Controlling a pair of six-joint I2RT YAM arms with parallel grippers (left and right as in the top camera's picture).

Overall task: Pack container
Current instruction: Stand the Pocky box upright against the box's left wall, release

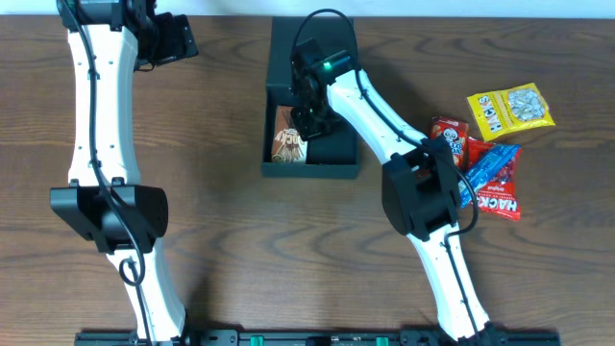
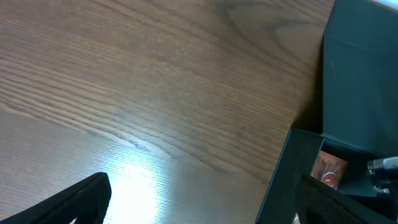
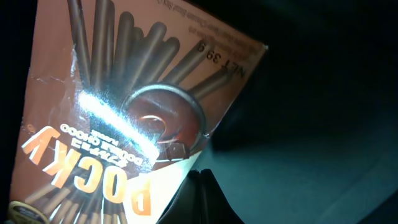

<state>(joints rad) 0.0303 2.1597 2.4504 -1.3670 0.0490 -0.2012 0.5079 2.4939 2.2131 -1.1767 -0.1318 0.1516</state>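
Container (image 1: 312, 171): dark teal-black, matte, rectangular cardboard box, shallow, with hinged flap lid. Set on dark brown wood-grain table (image 1: 211, 192), near the middle, between the two arms. Long axis running straight away from the arm bases; lid flap (image 1: 283, 48) open at the far end, open tray at the near end.

Contents: brown Pocky box (image 1: 288, 144) printed with chocolate sticks, lying flat in the left part of the tray, long side parallel to the container's long axis.

Right gripper (image 1: 310, 128): lowered into the tray, fingers pressed together, nothing seen between them. Tips just beside the Pocky box's edge; contact not determinable.

Left gripper (image 1: 173, 38): jaws spread wide, empty, above the table left of the container, level with the lid end, apart from it.

To the right of the container, on the table: yellow packet (image 1: 509, 108) lying alone; small red packet (image 1: 450, 135), blue wrapper (image 1: 490, 168) and red packet marked HACK (image 1: 500, 204) clustered together, touching or overlapping, partly under the right arm.
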